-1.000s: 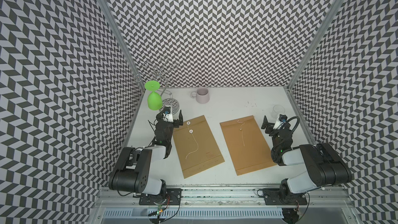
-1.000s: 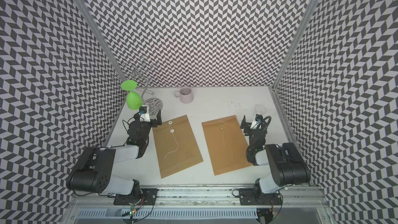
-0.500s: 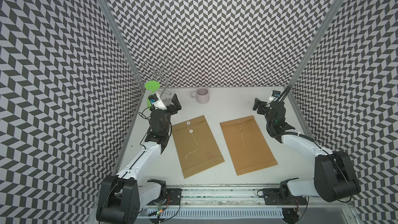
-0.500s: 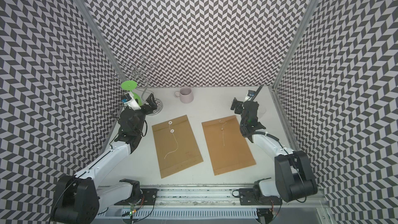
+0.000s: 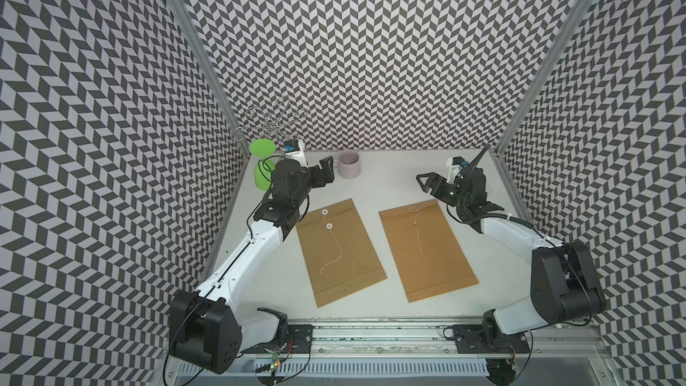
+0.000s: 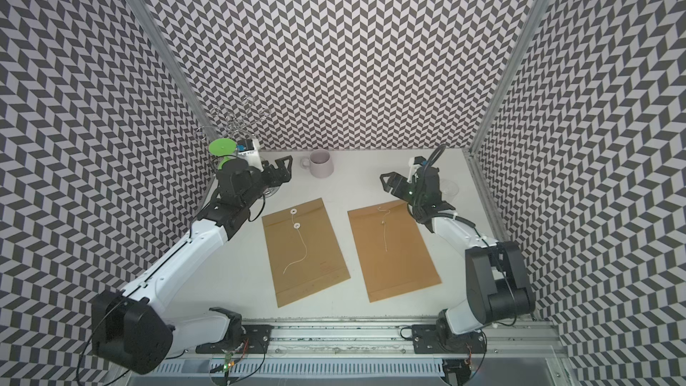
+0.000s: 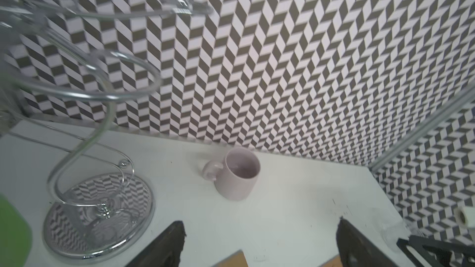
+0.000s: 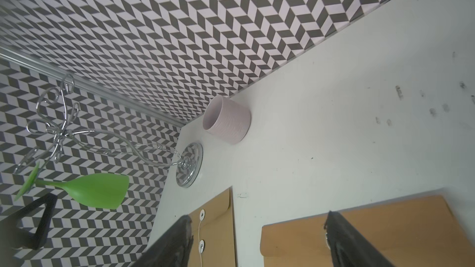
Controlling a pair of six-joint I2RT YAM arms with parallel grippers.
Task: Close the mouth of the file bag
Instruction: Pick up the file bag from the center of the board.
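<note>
The left pincer (image 5: 323,173) and right pincer (image 5: 427,183) hung apart and empty near the far edge of the bench (image 5: 389,180), apparently poised to reach the mouths of the left envelope (image 5: 339,254) and right envelope (image 5: 427,254).

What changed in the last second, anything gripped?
Both arms stretched from folded poses toward the back wall: the left gripper now hangs near the mug, the right gripper near the mouth of the right file bag. Both are open, holding nothing. That bag, the left file bag and the mug have not moved.
</note>
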